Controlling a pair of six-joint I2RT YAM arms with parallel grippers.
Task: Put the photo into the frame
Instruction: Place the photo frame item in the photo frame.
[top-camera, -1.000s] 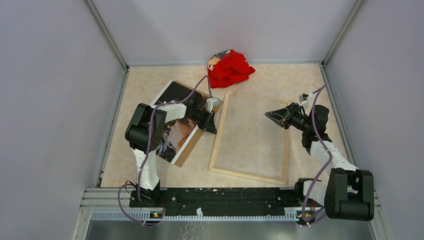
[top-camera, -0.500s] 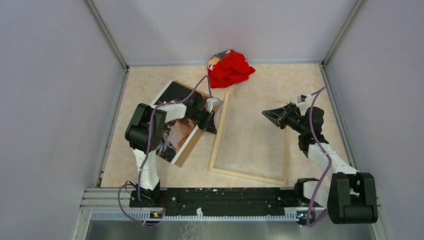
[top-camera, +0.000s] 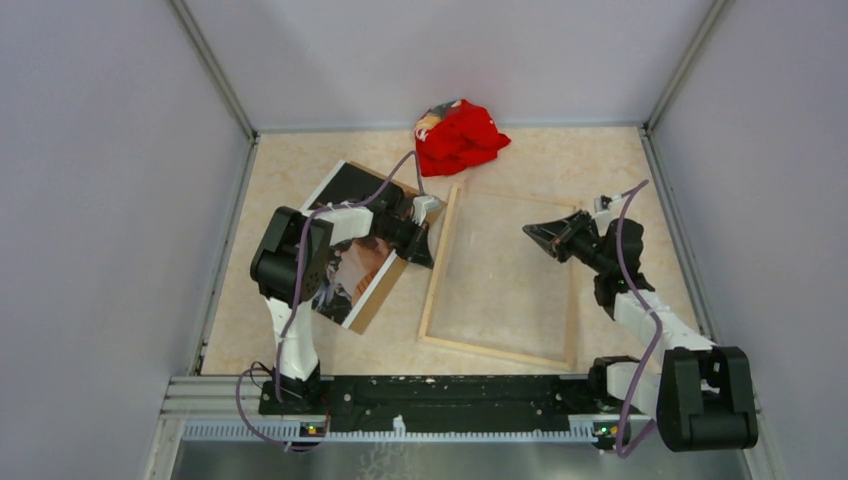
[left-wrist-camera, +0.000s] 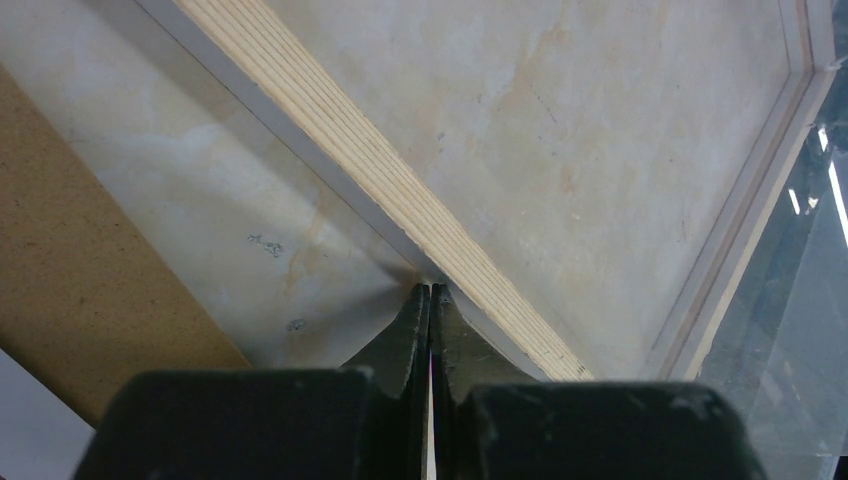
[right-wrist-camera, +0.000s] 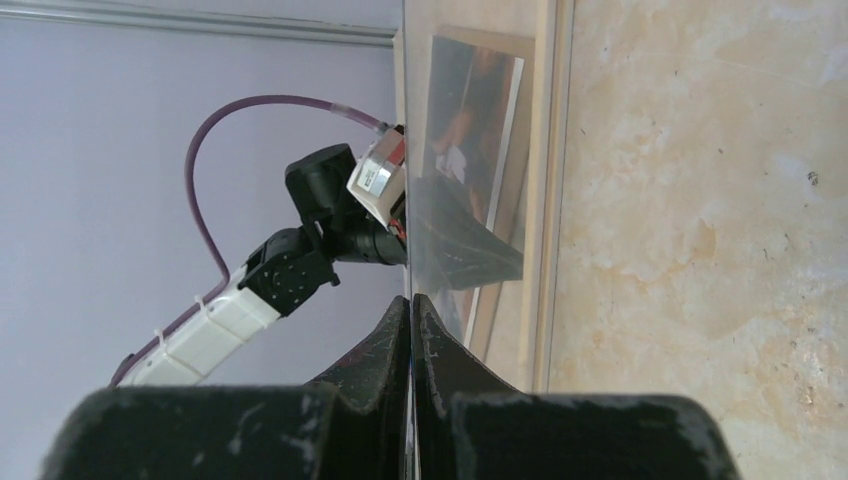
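The frame (top-camera: 438, 290) lies flat mid-table, pale wood back edges up. My right gripper (top-camera: 530, 232) is shut on the right edge of its clear pane (top-camera: 500, 270) and holds that edge raised; in the right wrist view the gripper (right-wrist-camera: 410, 300) pinches the thin pane, which runs straight up from the tips, beside the frame's wood edge (right-wrist-camera: 545, 200). The photo (top-camera: 362, 265), dark with orange-brown patches, lies on the brown backing board (top-camera: 378, 295) at the left, partly under my left arm. My left gripper (top-camera: 432, 245) is shut, its tips (left-wrist-camera: 430, 290) against the frame's left wood edge (left-wrist-camera: 380, 170).
A crumpled red cloth (top-camera: 460, 135) lies at the back wall. Grey walls close in the left, right and back of the beige table. The backing board (left-wrist-camera: 80, 250) lies just left of the frame. The rail with the arm bases (top-camera: 450, 390) runs along the near edge.
My right gripper has barely moved, with the pane's edge in it. The left arm, photo and frame have not moved.
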